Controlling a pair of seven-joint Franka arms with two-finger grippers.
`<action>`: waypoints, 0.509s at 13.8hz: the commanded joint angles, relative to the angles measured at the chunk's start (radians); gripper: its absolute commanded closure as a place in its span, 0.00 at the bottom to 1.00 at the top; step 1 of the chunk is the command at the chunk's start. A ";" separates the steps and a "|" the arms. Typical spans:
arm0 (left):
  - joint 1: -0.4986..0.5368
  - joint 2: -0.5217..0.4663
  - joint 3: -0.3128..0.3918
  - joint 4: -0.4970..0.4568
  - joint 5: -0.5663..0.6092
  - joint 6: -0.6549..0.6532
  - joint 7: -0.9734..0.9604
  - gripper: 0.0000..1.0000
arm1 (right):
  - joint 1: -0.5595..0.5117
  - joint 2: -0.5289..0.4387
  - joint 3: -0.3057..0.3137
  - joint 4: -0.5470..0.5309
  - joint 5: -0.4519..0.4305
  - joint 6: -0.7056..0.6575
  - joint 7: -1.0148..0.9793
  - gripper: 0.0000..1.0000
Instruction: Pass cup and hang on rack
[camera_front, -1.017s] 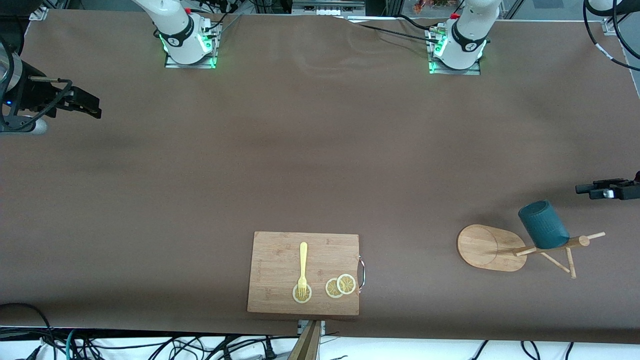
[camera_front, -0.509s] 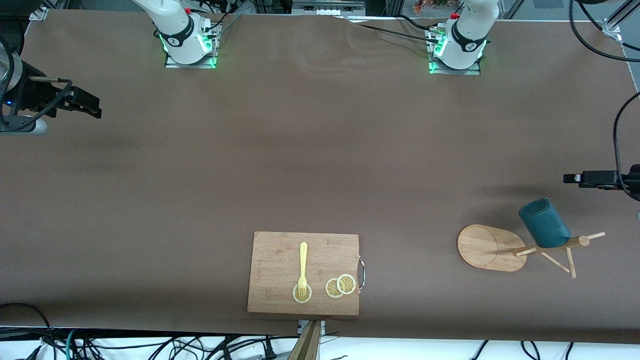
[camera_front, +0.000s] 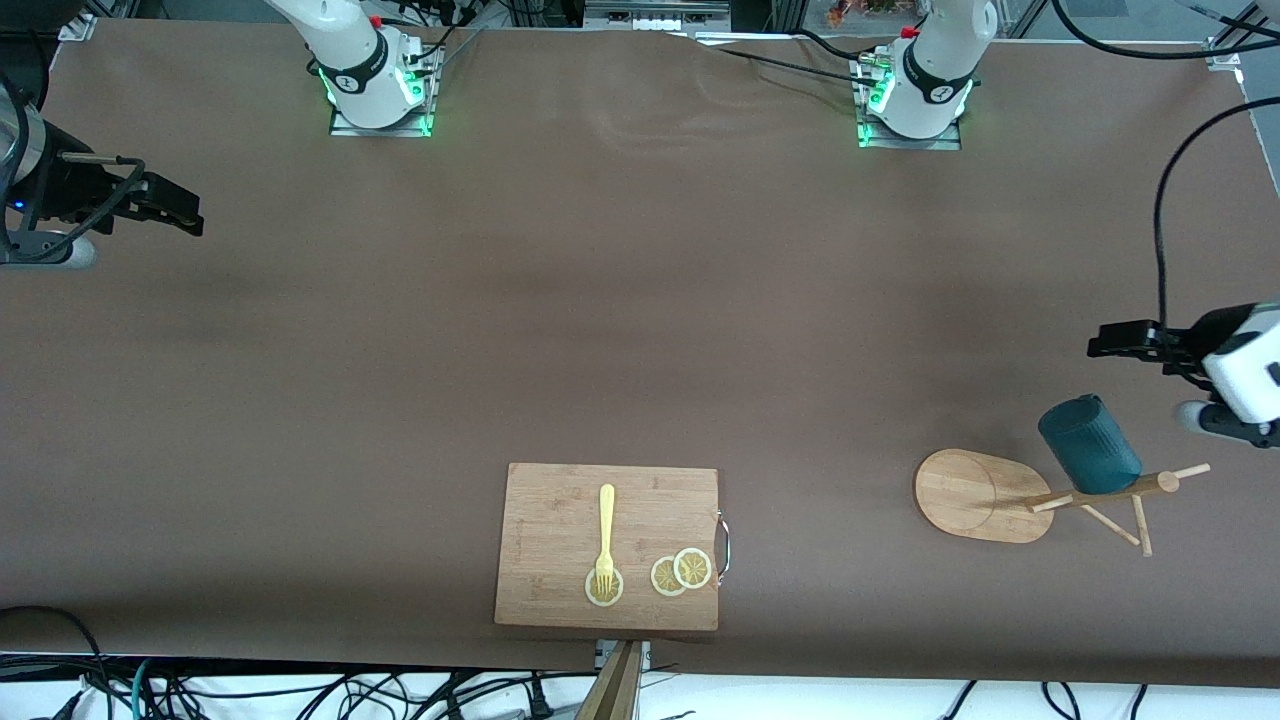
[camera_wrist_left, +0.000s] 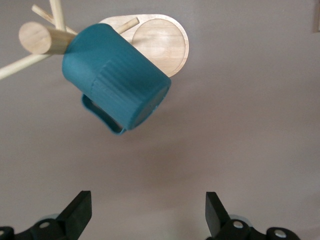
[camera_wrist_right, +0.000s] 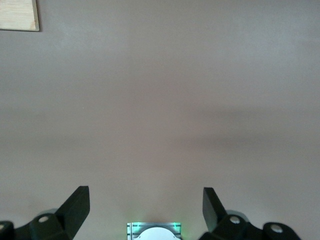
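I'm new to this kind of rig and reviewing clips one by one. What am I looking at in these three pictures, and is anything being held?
Two robot arms are bolted along one edge of a brown table. One picture looks down from across the table; the other two come from cameras on each arm's wrist, so the black prongs at their lower edge are that arm's fingers. The cup hangs on the rack, mouth tilted down. The left gripper is open and empty over bare table beside it. The right gripper waits, open and empty, at its own end. A cutting board carries a fork and lemon slices. Nothing is held.
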 joint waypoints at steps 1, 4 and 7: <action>-0.098 -0.082 0.019 -0.067 0.057 0.008 -0.053 0.00 | -0.003 0.003 0.001 0.019 0.016 -0.025 0.006 0.00; -0.172 -0.108 0.018 -0.067 0.098 0.002 -0.077 0.00 | -0.003 0.003 0.001 0.019 0.016 -0.025 0.006 0.00; -0.185 -0.189 0.039 -0.129 0.083 0.019 -0.075 0.00 | -0.003 0.005 0.001 0.019 0.016 -0.026 0.006 0.00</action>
